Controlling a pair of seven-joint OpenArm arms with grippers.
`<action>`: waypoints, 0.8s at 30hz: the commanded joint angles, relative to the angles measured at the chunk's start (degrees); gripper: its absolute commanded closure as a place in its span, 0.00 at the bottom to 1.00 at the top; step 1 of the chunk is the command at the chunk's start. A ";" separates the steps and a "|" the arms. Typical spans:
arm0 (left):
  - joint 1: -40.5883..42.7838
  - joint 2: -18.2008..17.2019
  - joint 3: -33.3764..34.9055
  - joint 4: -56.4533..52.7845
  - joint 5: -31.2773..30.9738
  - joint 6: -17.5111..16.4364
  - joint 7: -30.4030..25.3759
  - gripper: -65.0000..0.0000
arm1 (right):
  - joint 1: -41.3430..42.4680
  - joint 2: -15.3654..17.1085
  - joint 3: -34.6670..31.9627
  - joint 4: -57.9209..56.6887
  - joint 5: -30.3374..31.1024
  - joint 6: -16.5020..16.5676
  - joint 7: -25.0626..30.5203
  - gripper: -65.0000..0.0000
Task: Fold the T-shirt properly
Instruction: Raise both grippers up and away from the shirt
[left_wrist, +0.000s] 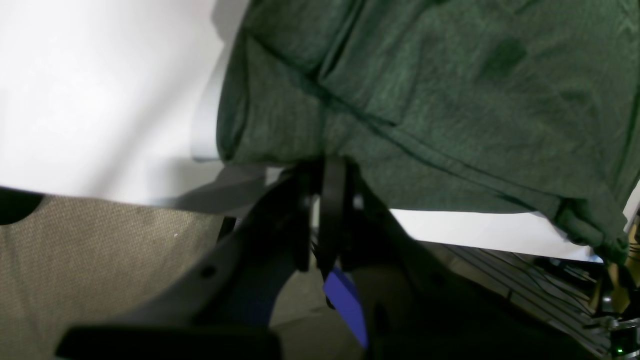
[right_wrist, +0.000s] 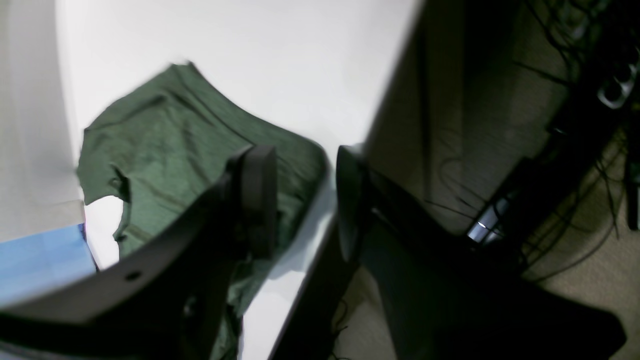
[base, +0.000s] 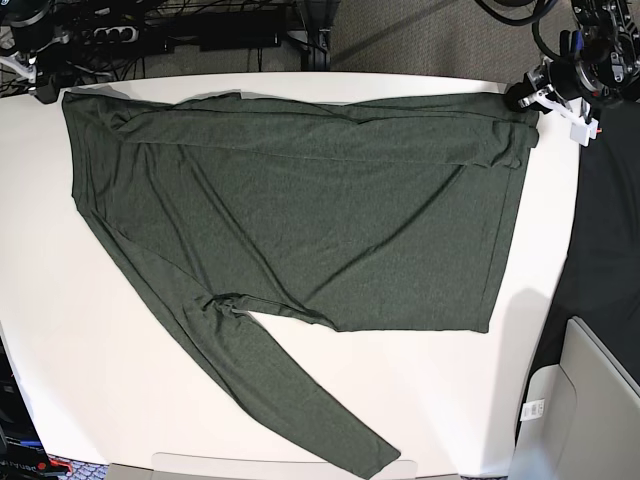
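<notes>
You are looking at the T-shirt lying spread across the white table, its body filling the far and middle part of the surface. In the base view one long sleeve is trailing diagonally toward the near edge, ending at a hemmed cuff close to that edge. The fabric is lying mostly flat, with long shallow creases running across the body and a folded band along the far edge.

Your left gripper is sitting at the far corner of the table, on the right side of the base view. In the left wrist view its black jaws are standing pressed together, and the edge of the green cloth is meeting them right at the tips. The cloth is bunching into folds just above the jaws, so the gripper is pinching the shirt's edge there. Beyond that edge, carpet is showing below the tabletop.

Your right gripper is standing at the opposite far corner, at the upper left of the base view. In the right wrist view its two black fingers are standing partly apart with a clear gap between them. Nothing is lying in that gap; the shirt's corner is lying on the table behind one finger, while the other finger is hanging past the table edge over dark cables on the floor.
</notes>
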 joint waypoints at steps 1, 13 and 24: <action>0.02 -0.90 -0.39 0.76 -0.69 0.12 0.70 1.00 | -0.66 0.50 0.46 0.91 0.99 0.35 0.15 0.68; 0.11 -0.81 -0.39 4.63 -0.95 0.03 1.32 0.90 | -0.31 0.15 0.02 0.82 0.73 0.35 0.15 0.68; 5.39 -0.81 -0.39 12.37 -0.95 0.12 1.41 0.78 | -0.31 -0.03 -0.15 0.73 0.64 0.35 -1.96 0.68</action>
